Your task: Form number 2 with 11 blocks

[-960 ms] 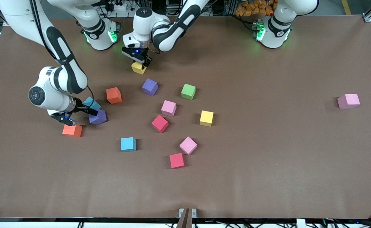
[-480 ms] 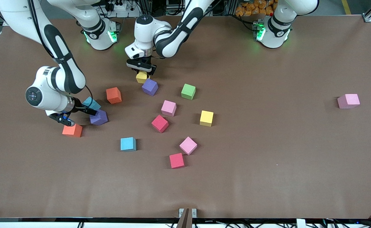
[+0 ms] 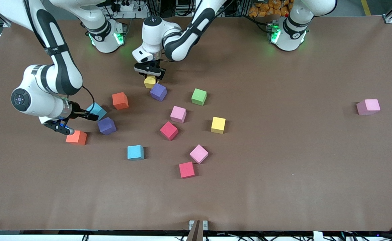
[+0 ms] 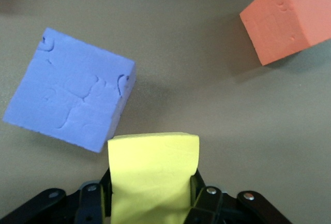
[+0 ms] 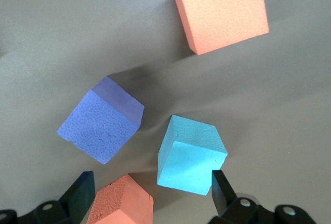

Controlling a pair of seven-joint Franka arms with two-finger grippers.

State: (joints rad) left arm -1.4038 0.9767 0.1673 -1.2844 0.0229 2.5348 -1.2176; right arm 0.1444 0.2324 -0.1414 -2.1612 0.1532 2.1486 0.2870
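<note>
My left gripper (image 3: 150,77) is shut on a yellow block (image 3: 150,81) (image 4: 152,175), held low right beside a purple block (image 3: 158,92) (image 4: 70,94). My right gripper (image 3: 78,123) (image 5: 150,198) is open at the right arm's end of the table. It hangs well above an orange block (image 3: 76,137) (image 5: 121,203), a blue block (image 3: 96,109) (image 5: 191,154) and a second purple block (image 3: 107,126) (image 5: 101,125), gripping none. The other blocks lie scattered: orange-red (image 3: 120,100), green (image 3: 199,96), pink (image 3: 178,114), red (image 3: 169,130), yellow (image 3: 218,125). The number 2 is not in view.
Nearer the front camera lie a blue block (image 3: 135,152), a pink block (image 3: 199,154) and a red block (image 3: 186,169). One pink block (image 3: 368,106) sits alone toward the left arm's end. The brown table (image 3: 283,187) stretches wide nearer the camera.
My left gripper carried the yellow block toward the front camera, up against the purple block. My right gripper drew back toward the right arm's end, off the second purple block, which shifted slightly.
</note>
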